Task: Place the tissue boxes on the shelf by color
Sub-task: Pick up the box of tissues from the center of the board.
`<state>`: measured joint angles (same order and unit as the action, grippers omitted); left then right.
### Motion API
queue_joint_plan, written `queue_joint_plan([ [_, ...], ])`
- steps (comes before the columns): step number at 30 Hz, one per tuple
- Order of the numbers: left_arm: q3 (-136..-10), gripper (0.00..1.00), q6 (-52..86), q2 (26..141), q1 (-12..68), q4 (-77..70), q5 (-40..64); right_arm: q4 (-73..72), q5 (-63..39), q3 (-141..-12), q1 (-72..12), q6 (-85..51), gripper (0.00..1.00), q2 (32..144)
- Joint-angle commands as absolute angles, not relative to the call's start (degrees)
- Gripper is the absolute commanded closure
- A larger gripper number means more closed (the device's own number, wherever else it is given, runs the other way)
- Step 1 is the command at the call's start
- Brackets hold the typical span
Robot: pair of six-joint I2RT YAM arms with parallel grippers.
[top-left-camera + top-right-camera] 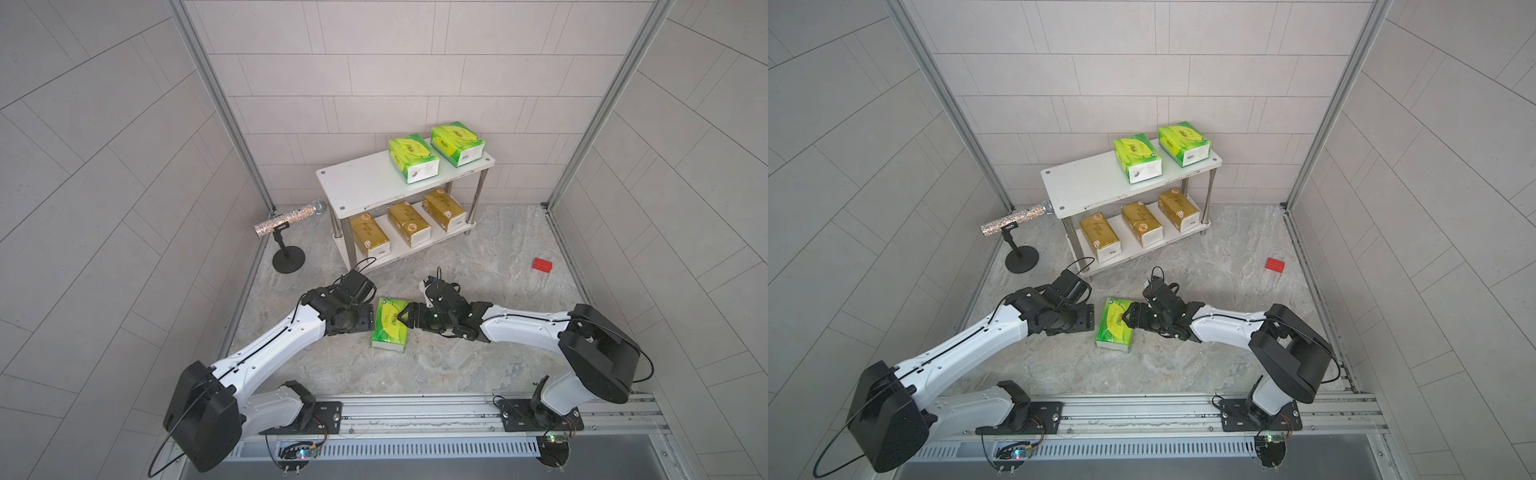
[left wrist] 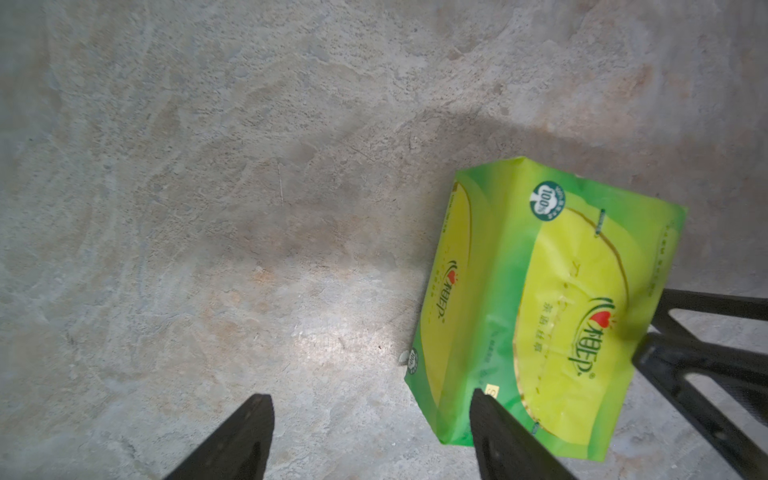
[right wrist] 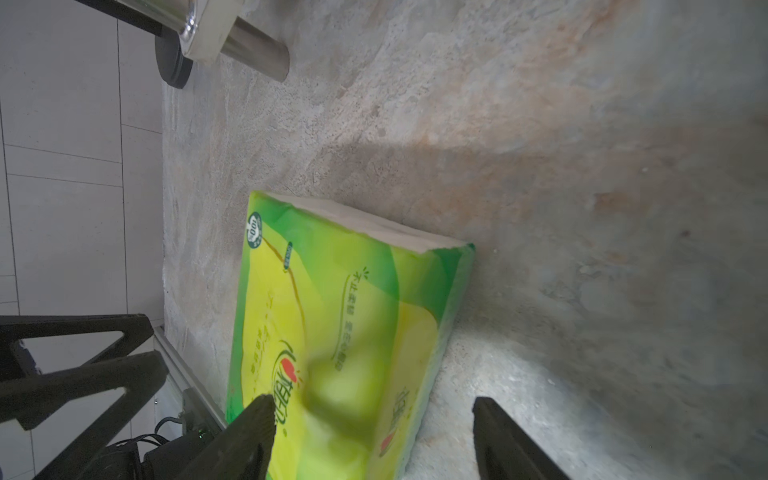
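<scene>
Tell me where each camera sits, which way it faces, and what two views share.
Top views: high above the front rail, facing down and back at the shelf, the green pack, left arm and right arm whole.
Left wrist: on the left arm, facing down at the floor; own open jaws show.
Right wrist: on the right arm, facing low toward the left wall; own open jaws, a shelf leg.
Shared: both wrist views show the green pack and the other arm's jaws.

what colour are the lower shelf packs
Lower packs: gold with white ends, best in a top view.
</scene>
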<state>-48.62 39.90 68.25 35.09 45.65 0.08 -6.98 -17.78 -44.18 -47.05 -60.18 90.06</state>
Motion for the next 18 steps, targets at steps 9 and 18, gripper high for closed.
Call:
queue_joint_plan([
  [9,-45.72,0.16,37.06,71.0,34.74,38.51,5.29,-18.98,-22.22,-38.6,-43.84,-64.83,0.42,93.16],
  [18,-43.76,0.12,34.36,72.03,34.72,27.3,13.36,-21.49,-29.08,-36.09,-39.36,-61.91,0.53,93.5],
])
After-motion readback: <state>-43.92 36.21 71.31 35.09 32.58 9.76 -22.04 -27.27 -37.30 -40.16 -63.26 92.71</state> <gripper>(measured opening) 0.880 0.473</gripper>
